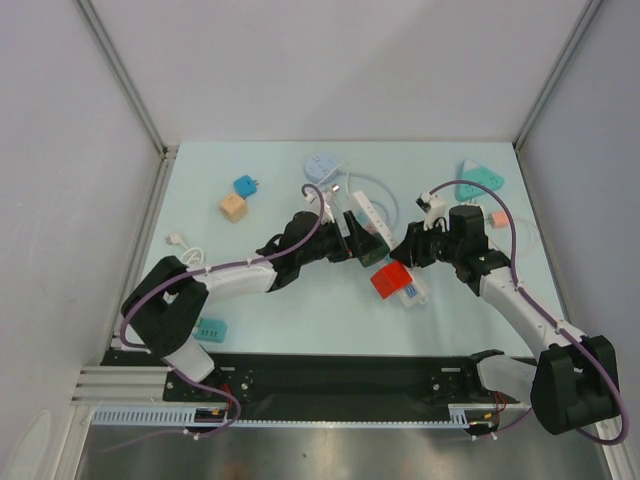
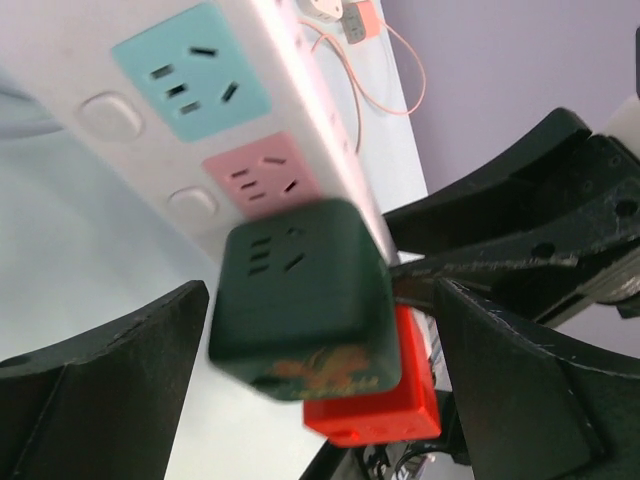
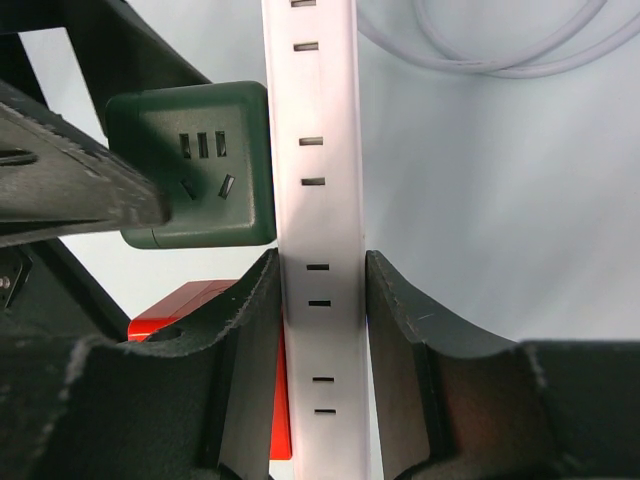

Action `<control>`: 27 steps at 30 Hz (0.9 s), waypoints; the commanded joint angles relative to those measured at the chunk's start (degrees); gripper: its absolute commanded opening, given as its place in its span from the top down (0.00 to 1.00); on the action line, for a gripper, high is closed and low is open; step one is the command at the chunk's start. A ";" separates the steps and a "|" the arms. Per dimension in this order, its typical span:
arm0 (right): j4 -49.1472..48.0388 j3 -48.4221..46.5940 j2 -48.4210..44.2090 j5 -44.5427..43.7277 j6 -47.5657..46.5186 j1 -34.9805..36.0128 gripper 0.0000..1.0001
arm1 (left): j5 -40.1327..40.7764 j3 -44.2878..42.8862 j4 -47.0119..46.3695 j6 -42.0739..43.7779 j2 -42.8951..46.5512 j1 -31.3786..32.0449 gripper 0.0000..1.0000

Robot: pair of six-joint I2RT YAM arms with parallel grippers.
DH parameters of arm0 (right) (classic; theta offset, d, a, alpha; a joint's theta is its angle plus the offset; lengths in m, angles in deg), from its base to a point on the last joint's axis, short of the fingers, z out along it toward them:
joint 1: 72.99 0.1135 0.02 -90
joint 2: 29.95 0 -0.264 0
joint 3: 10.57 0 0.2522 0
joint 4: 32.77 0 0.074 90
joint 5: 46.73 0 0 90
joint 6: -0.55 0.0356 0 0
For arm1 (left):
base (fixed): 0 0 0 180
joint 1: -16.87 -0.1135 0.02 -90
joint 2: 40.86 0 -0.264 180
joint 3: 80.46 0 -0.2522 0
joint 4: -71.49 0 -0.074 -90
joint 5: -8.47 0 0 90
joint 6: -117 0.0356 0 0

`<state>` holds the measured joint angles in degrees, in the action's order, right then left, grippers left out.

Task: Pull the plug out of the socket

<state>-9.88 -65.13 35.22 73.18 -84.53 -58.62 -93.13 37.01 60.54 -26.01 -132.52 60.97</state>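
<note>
Well above the desk [image 1: 300,320], near centre, the right pincer [image 3: 320,300] was clamped across the thickness of the white strip [image 3: 318,180], pinning it. The green plug [image 2: 300,300] sat against the strip's face close to that grip; whether its prongs were fully seated could not be told. The left pincer [image 2: 322,310] straddled the plug, jaws apart, gap on one side, holding nothing. Step in hand, by my reading: grasping the plug. Next: close squarely, then pull straight off while the right holds firm.
</note>
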 commanded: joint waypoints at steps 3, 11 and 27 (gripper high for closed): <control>-7.10 -1.04 -3.38 3.14 1.22 -0.40 1.00 | 2.80 -5.72 -2.79 -4.20 -3.96 2.40 0.03; -7.10 -0.78 -4.17 -1.17 0.26 -0.40 1.00 | -0.09 -6.33 -7.11 -7.72 -6.08 3.10 0.94; -4.73 -1.83 -1.80 -10.40 -3.61 -0.31 1.00 | -10.41 -17.02 24.02 12.48 1.04 -0.51 1.00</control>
<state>-9.99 -64.54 33.58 68.31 -86.73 -58.01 -100.32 29.73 66.38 -29.59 -137.57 58.87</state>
